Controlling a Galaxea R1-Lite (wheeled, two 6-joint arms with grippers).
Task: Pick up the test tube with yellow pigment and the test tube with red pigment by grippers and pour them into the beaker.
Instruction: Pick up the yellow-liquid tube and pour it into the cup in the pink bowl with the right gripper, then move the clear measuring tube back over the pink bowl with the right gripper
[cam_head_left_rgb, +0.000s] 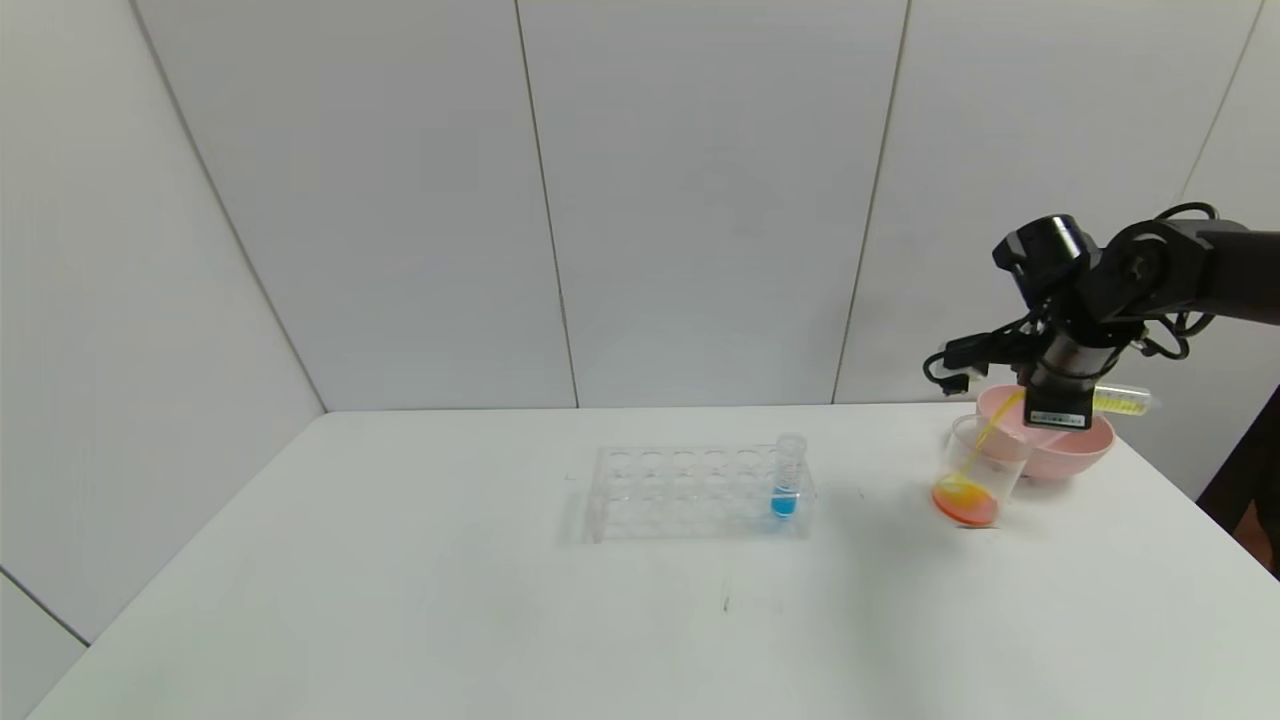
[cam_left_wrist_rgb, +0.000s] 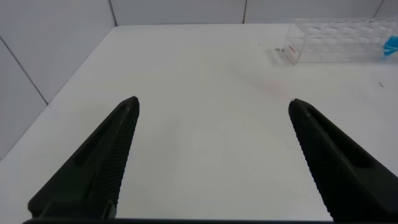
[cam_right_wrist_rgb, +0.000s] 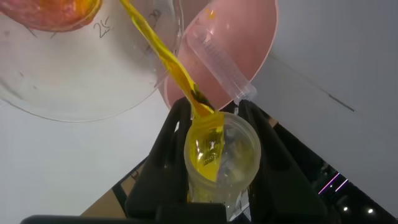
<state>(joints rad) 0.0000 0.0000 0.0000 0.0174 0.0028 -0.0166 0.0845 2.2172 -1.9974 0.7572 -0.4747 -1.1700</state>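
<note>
The test tube with yellow pigment (cam_right_wrist_rgb: 221, 155) is being clamped by the right end effector (cam_right_wrist_rgb: 214, 146), partly hiding it; yellow liquid is streaming into the beaker (cam_head_left_rgb: 975, 480). Behind, an empty tube (cam_right_wrist_rgb: 217, 59) is lying in the pink bowl (cam_head_left_rgb: 1065, 455). The left end effector (cam_left_wrist_rgb: 214, 158) is being held wide.

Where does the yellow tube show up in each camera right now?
Head view: the yellow tube lies sideways in the right pincer, above the beaker.
Left wrist view: not in it.
Right wrist view: yellow tube mouth-on between the fingers, pouring.
Shared landmark: the pink bowl.
</note>
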